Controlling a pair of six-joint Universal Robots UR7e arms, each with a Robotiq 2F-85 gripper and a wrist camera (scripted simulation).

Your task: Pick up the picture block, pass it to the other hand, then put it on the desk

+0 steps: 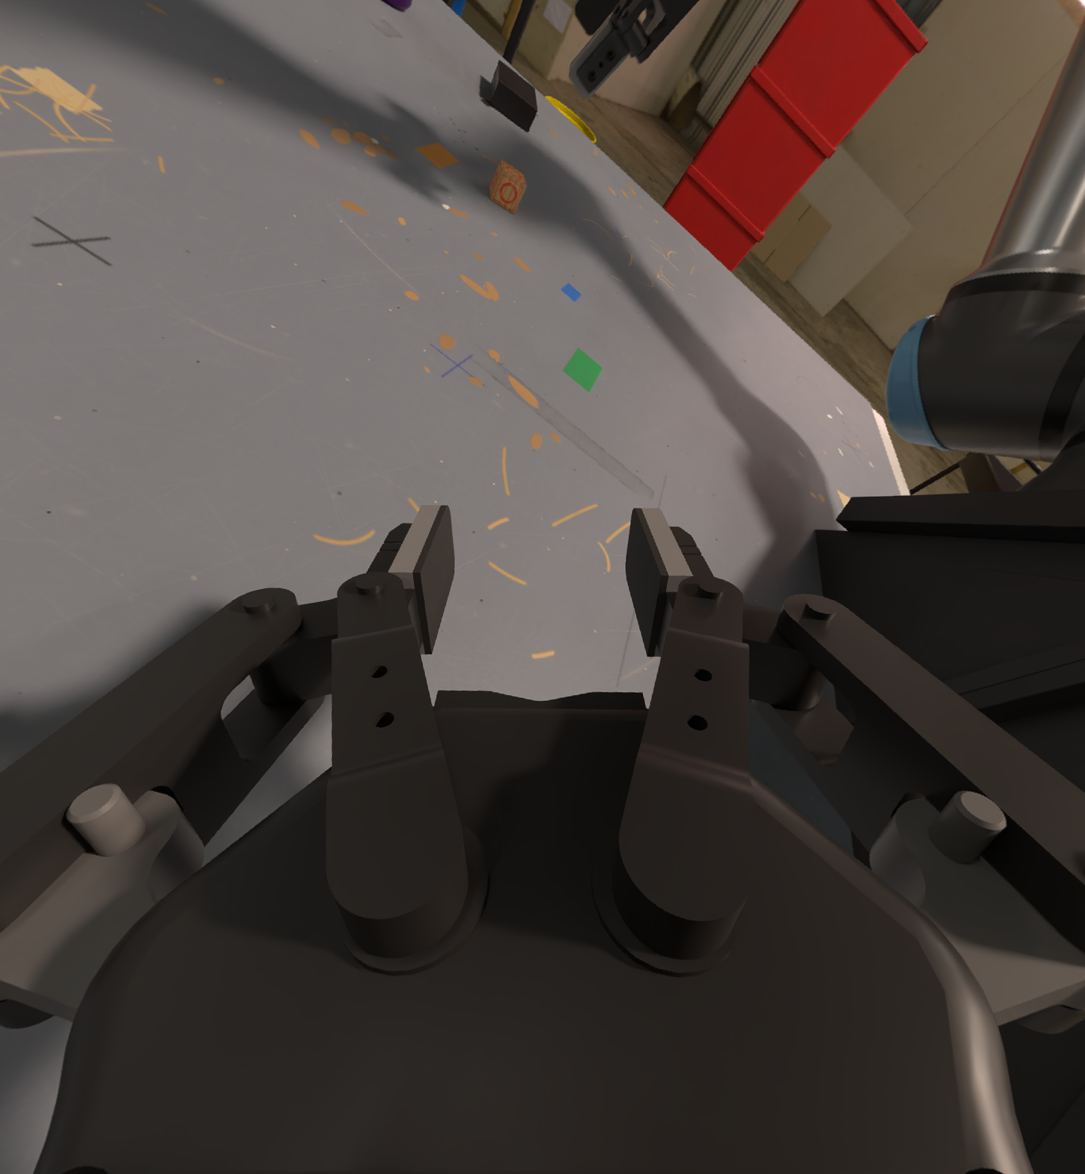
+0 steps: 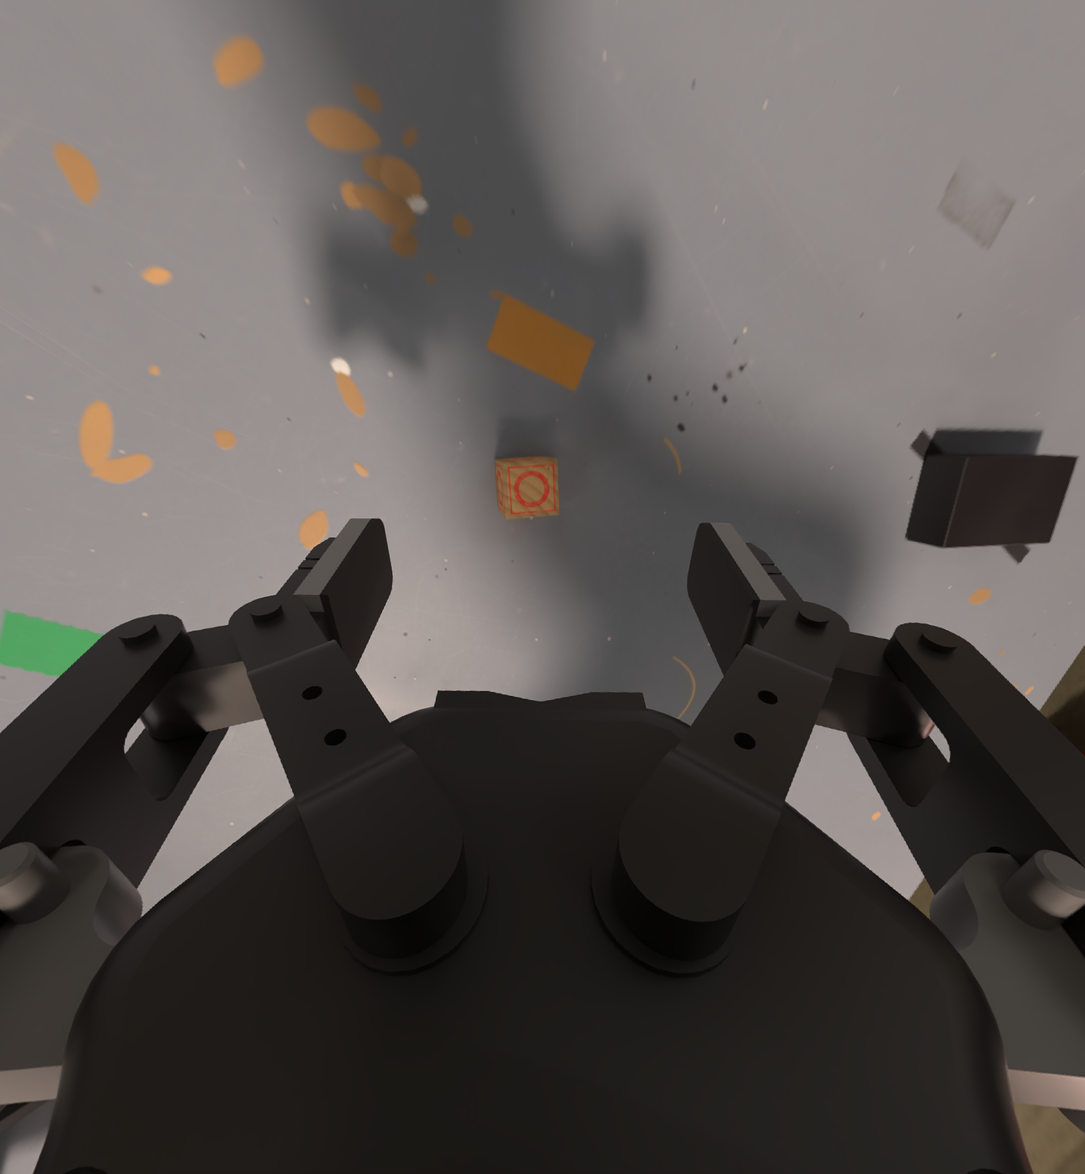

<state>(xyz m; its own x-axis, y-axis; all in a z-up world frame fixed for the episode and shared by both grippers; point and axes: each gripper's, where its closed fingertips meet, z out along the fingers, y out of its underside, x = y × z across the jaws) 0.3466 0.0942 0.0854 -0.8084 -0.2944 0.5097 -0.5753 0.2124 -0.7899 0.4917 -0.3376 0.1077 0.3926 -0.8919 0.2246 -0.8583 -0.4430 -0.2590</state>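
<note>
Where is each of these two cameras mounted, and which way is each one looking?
Left wrist view: sits on the left end effector, looking slantwise across the grey desk; shows its own open fingers, an arm joint at right, and the right end effector far off.
Right wrist view: sits on the right end effector, looking almost straight down at the desk; shows its own open fingers.
Shared: the picture block, the black box, the green patch.
</note>
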